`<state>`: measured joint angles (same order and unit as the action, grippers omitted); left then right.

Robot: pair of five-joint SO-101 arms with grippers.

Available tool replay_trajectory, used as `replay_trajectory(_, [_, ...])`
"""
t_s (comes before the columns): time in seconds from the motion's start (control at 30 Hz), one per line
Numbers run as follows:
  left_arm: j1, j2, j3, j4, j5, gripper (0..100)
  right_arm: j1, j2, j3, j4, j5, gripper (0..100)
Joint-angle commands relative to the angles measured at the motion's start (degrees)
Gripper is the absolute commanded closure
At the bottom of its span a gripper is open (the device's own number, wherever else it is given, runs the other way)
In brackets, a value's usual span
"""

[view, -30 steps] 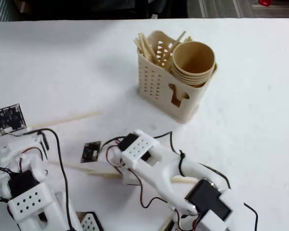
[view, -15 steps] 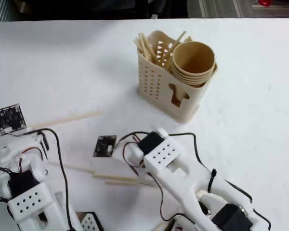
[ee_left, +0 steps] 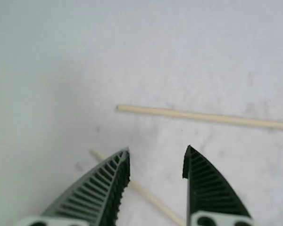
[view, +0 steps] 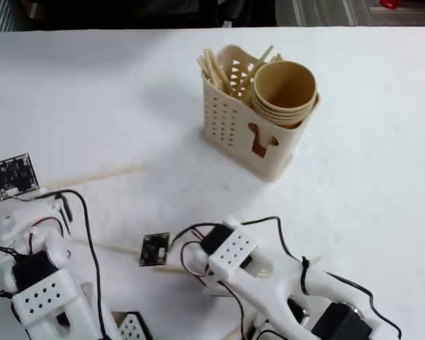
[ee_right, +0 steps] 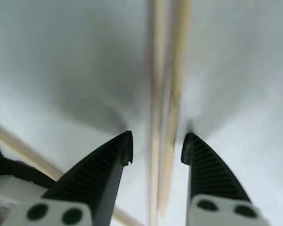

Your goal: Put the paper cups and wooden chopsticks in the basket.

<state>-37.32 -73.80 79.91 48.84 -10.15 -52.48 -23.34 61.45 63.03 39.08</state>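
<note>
right gripper (ee_right: 155,141), jaws part-spread astride two chopsticks (ee_right: 179,70) at near side, next must pinch & lift twd far basket (view: 230,124); left gripper (ee_left: 156,157) hovers, fingers apart.

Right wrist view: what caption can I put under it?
The right gripper, jaws open, above two wooden chopsticks side by side on the table.

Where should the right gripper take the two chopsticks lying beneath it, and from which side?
Likely from straight above, closing across both chopsticks partway along their length. They lie flat on the table, side by side, and the right gripper has its open jaws straddling them, one on each side.
</note>
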Motion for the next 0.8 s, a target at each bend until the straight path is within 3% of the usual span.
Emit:
replay_trajectory(0.0, [-0.5, -1.1, -0.3, -1.1, -0.5, 80, 1.7, -1.2, 3.2, -8.3, 0.2, 81.7])
replay_trajectory(0.17, [-0.5, -1.1, -0.3, -1.1, -0.5, 80, 4.3, -1.1, 5.1, -13.5, 0.5, 98.0])
replay_trajectory(0.43, [-0.5, -1.1, -0.2, -1.1, -0.5, 80, 5.3, -1.7, 4.4, -12.3, 0.5, 98.1])
replay_trajectory(0.77, [-0.5, -1.1, -0.2, -1.1, -0.5, 80, 11.0, -1.7, -11.3, 5.6, 0.5, 98.1])
